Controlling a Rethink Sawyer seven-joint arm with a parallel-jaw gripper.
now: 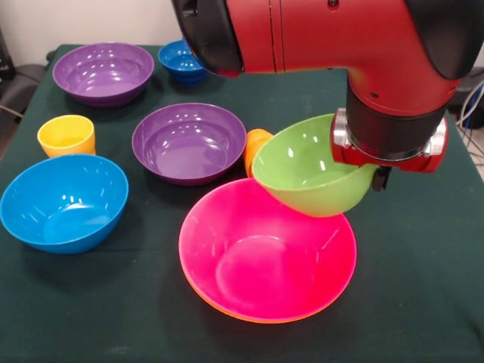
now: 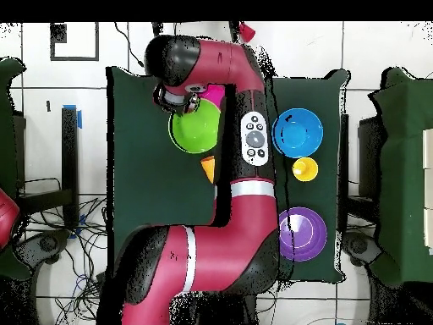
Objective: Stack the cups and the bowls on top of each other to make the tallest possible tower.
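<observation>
You see the gripper (image 1: 376,175) pinching the green bowl (image 1: 306,170) by its right rim, tilted above the pink bowl (image 1: 265,257), probably to nest it inside.

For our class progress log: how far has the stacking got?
Done: the pink bowl sits nested in an orange bowl. In hand: the gripper holds the green bowl tilted over it. Left: two purple bowls, both blue bowls, yellow cup and orange cup.

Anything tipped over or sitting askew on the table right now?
The green bowl hangs tilted at the pincer, above the pink bowl's far rim, not seated. An orange cup behind it appears to lie on its side.
</observation>
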